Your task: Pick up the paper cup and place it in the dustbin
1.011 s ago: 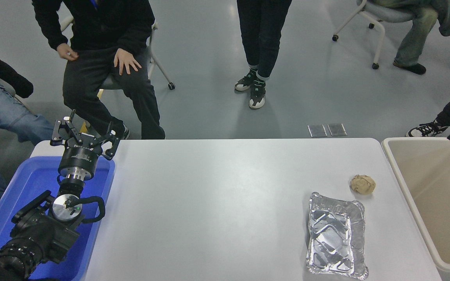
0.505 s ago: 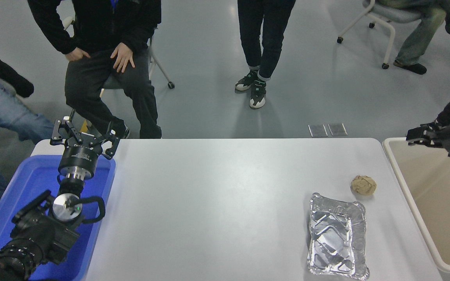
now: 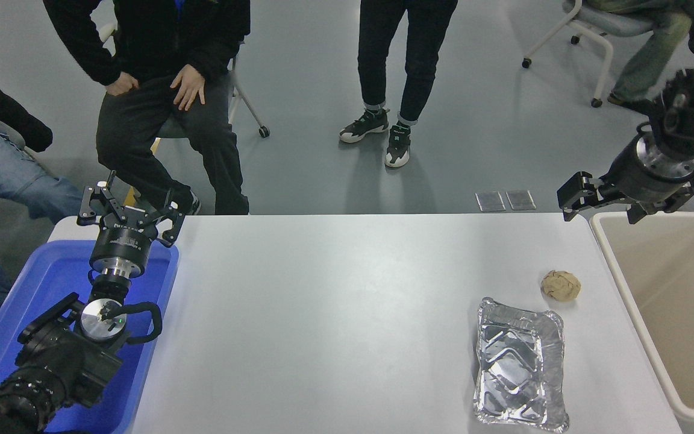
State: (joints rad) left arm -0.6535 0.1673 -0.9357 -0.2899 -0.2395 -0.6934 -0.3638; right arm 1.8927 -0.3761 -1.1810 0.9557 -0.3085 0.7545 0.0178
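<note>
No paper cup shows anywhere in the head view. The dustbin (image 3: pixel 609 253) is a large beige bin at the table's right end, and the part of its inside that shows holds nothing. My right gripper (image 3: pixel 602 204) hangs open and empty above the bin's far left corner, at the table's far right corner. My left gripper (image 3: pixel 128 202) is parked, open and empty, over the far end of the blue tray at the lower left.
A crumpled brown paper ball (image 3: pixel 561 284) and a silver foil tray (image 3: pixel 520 364) lie on the white table (image 3: pixel 335 313) near the bin. A blue plastic tray (image 3: pixel 52 283) sits at the left. Several people sit or stand beyond the far edge.
My right arm has come in from the right edge and moved up and left, from over the bin to above its far left corner. The left arm has not moved.
</note>
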